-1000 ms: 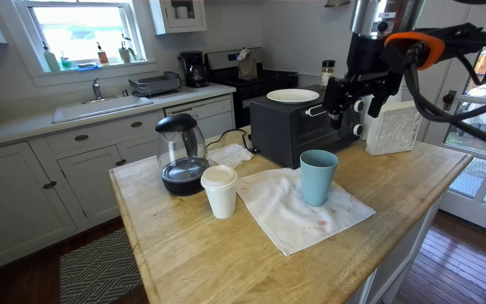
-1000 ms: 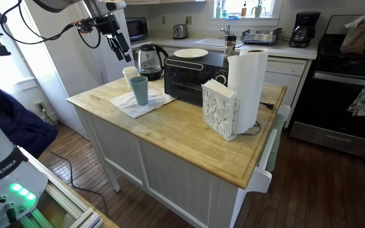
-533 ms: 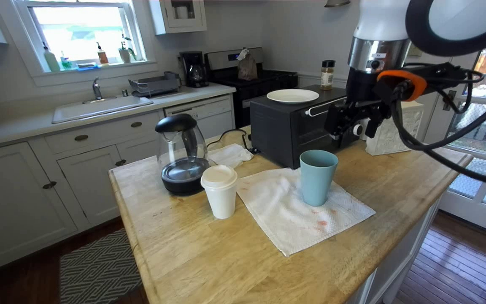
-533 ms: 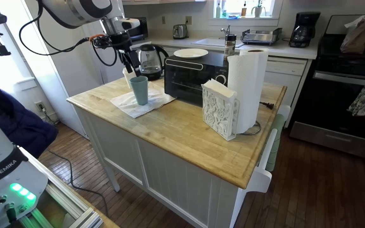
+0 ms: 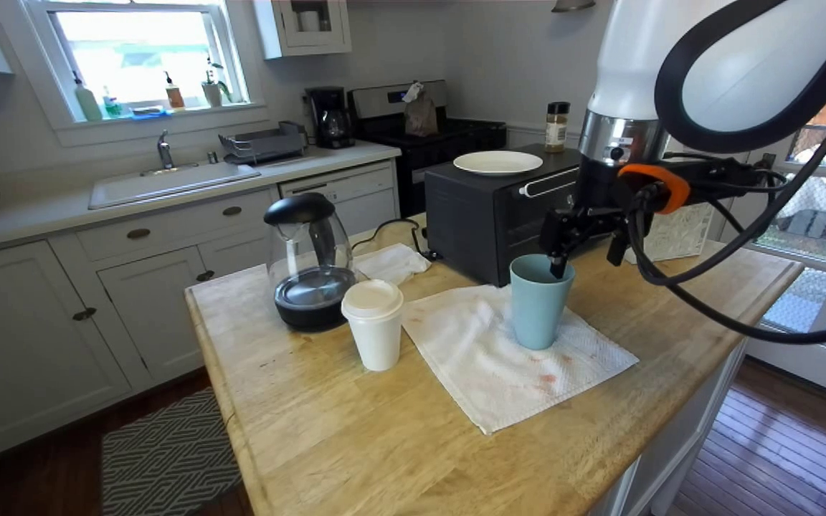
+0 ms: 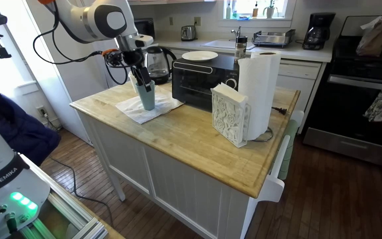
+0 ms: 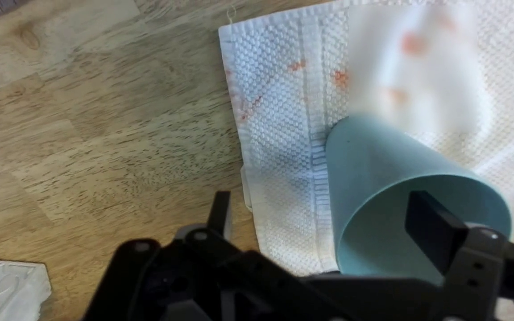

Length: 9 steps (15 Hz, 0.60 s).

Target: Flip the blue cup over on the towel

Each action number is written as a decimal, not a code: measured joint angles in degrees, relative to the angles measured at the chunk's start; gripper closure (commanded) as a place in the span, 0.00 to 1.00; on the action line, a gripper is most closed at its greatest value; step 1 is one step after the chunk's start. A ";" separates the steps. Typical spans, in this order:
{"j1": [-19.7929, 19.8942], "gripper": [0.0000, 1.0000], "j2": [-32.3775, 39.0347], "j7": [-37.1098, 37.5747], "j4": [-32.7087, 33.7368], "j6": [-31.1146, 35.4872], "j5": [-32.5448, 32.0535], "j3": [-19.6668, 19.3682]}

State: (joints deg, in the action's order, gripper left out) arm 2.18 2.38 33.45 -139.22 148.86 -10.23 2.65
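Observation:
The blue cup (image 5: 536, 312) stands upright, mouth up, on the white towel (image 5: 467, 351) in both exterior views (image 6: 147, 99). In the wrist view the cup (image 7: 368, 151) shows its open mouth, and the towel (image 7: 279, 151) lies beneath it. My gripper (image 5: 586, 264) is open at the cup's rim, pointing down. One of its fingers (image 7: 435, 227) is over or just inside the cup's mouth. The other finger (image 7: 219, 214) is outside the cup, beyond the towel's edge. The cup's near wall lies between the fingers, apart from both.
A white lidded cup (image 5: 373, 330) and a glass kettle (image 5: 310, 272) stand beside the towel. A black toaster oven (image 5: 470, 222) with a white plate (image 5: 497, 163) is close behind the cup. A white napkin holder (image 6: 229, 114) and paper-towel roll (image 6: 259, 93) stand further along the counter.
My gripper has come down from above to the cup's rim, staying open, with one finger now at the cup's mouth. The cup and towel have not moved.

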 measured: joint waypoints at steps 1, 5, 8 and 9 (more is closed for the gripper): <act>-0.13 0.00 0.56 0.72 0.05 -0.01 -0.29 -0.46; -0.35 0.00 1.92 3.60 0.25 -0.58 -2.86 -2.47; -0.68 0.00 1.92 7.03 0.77 -4.13 -6.39 -3.77; -0.82 0.00 1.91 7.98 1.01 -5.65 -7.44 -4.01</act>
State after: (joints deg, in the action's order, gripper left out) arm 1.36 4.29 41.43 -138.20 143.21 -17.67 -1.36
